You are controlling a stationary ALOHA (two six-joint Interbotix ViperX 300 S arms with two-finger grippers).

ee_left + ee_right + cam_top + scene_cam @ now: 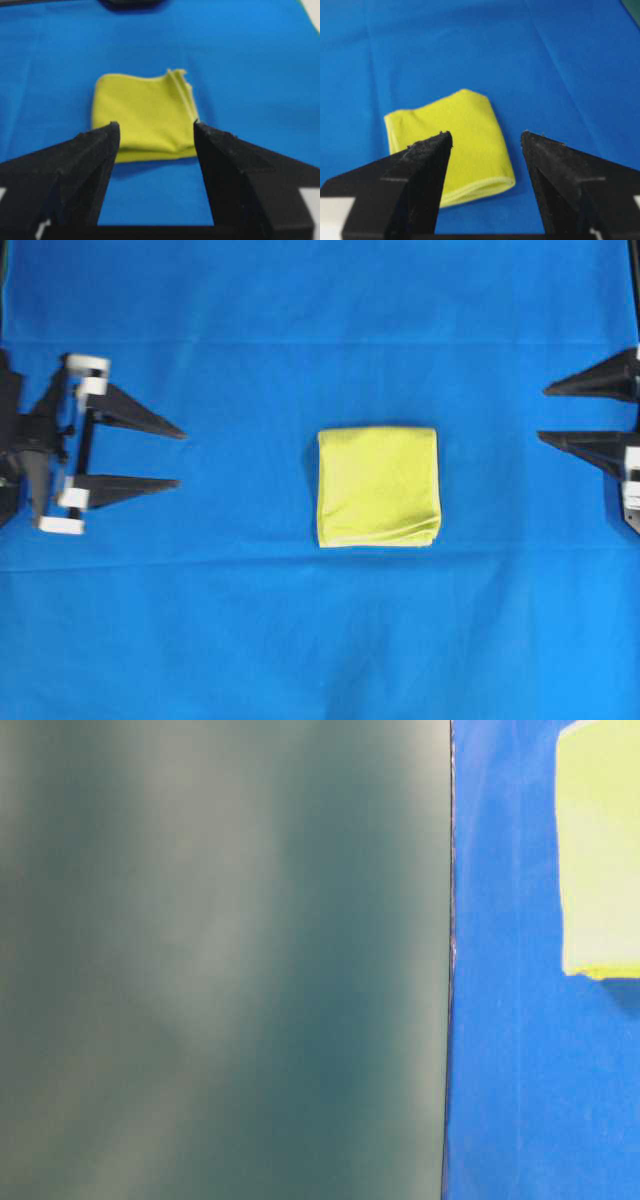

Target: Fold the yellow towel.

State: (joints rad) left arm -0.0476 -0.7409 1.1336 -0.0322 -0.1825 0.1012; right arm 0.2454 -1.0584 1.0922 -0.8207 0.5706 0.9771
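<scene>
The yellow towel (378, 486) lies near the middle of the blue cloth (300, 330) that covers the table. It forms a compact, nearly square packet with stacked layers visible along its lower hem, so it appears already folded; no long axis is distinct.

Key relation: the towel sits between the two hands, well apart from each. In the overhead view the left hand (180, 457) is at the left edge and the right hand (544, 413) at the right edge, with fingertips pointing inward toward the towel. The two gaps look roughly equal, so neither hand is clearly the nearer one.

Hand state: the left hand stands wide apart and empty. The right hand stands fully wide and empty. Each wrist view frames the towel between the dark fingers, ahead of the tips and untouched.

The table-level view is mostly blocked by a blurred grey-green surface; only a towel edge shows, probably the same packet.

Judgement: little folding remains.
</scene>
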